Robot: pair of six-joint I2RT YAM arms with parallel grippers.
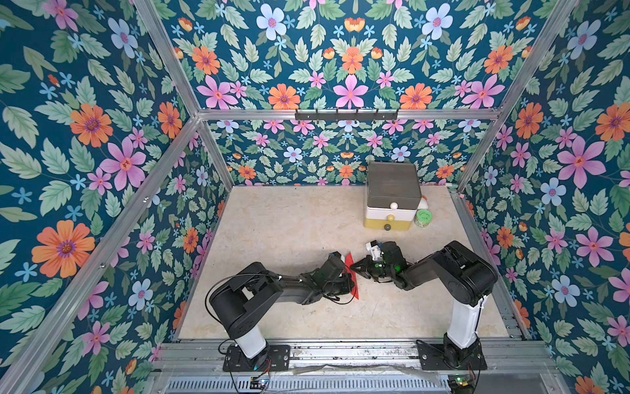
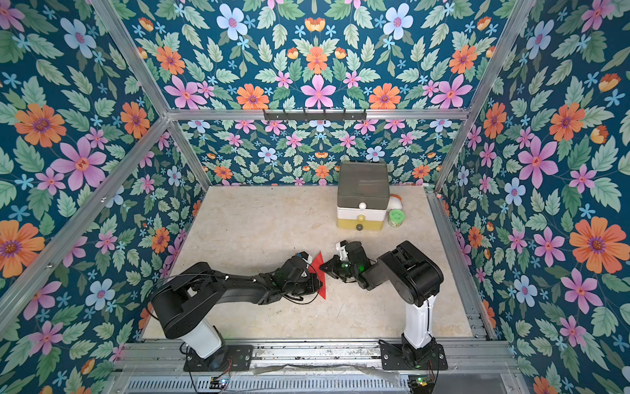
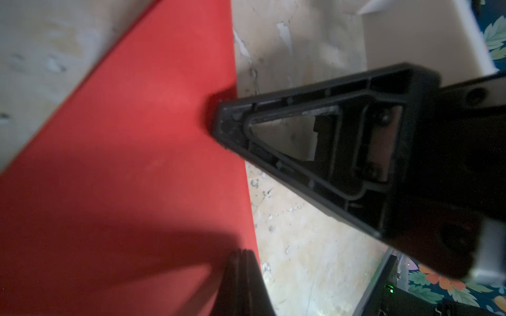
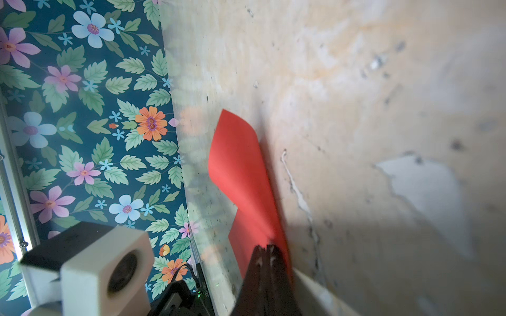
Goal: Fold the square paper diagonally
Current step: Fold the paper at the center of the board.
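In both top views the square paper shows as a narrow red sliver, raised off the counter between the left end effector and the right end effector. The two tips nearly meet at the sheet. Count: one sheet and two end effectors. Well beyond the right end effector stand one drawer unit with three knobs and, just beside it, one green-lidded jar.

In the left wrist view the sheet fills the space ahead. The left end effector has its jaws together at the sheet's edge and seems to nip it. The right end effector bites the same edge further along.

In the right wrist view the right end effector is pressed shut with red on both sides of its tip. The sheet curls upward beyond it, clear of the counter.

The flap looks mid-fold, with no crease set yet. To do it well, the two pinches should travel together without pulling apart, since thin paper slips or tears. The corner should meet the opposite corner before lowering, and the crease should then be pressed from its middle outward.
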